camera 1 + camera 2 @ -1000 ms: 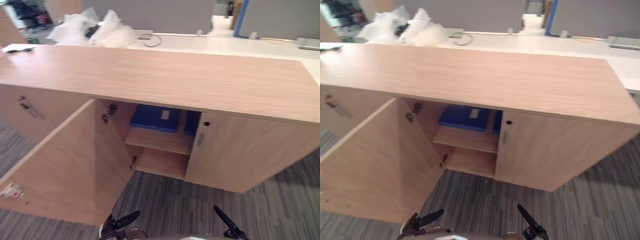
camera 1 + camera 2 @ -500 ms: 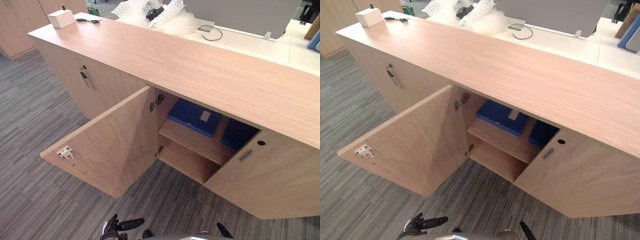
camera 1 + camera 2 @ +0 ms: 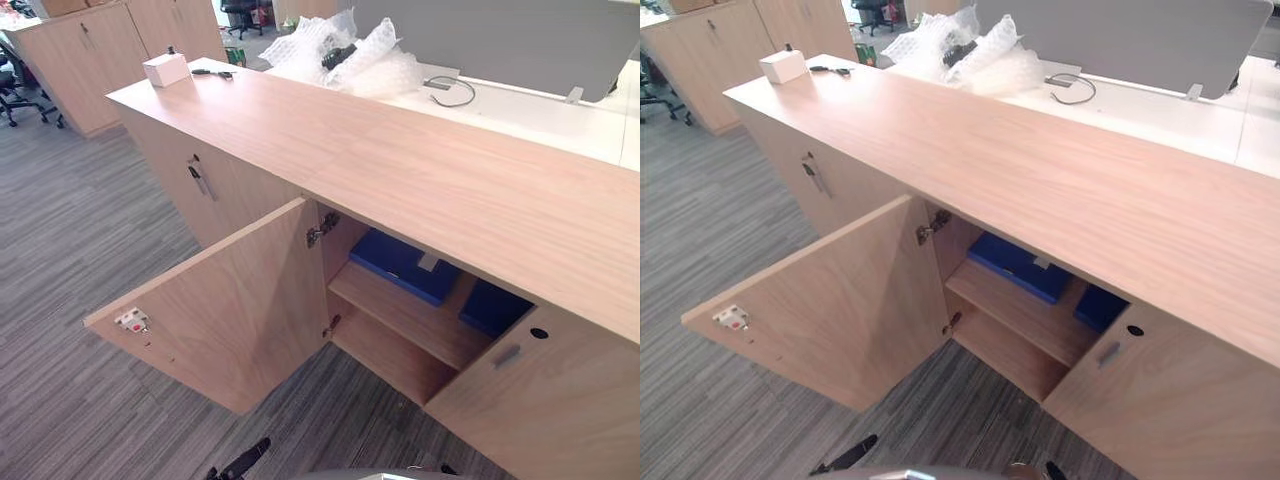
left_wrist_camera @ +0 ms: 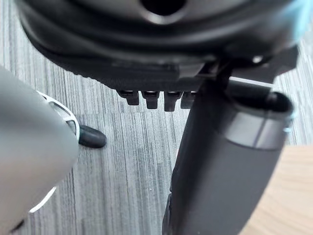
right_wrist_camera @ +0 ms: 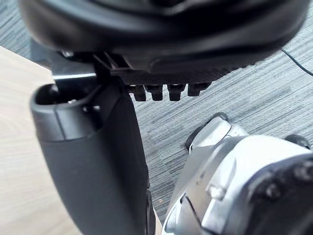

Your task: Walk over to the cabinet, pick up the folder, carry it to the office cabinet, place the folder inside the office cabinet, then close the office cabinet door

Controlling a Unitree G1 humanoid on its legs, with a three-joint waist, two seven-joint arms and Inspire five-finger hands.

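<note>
Left hand (image 4: 161,54) and right hand (image 5: 161,49) hang with fingers relaxed, holding nothing. Well ahead of them, the blue folder (image 3: 405,265) lies on the cabinet's (image 3: 400,150) upper shelf. The open door (image 3: 240,310) juts out before the left hand.

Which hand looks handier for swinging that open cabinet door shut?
Probably the left. The open light wooden cabinet door juts out on the robot's left, nearest the left hand; the right hand hangs by the closed wooden door, farther off.
</note>
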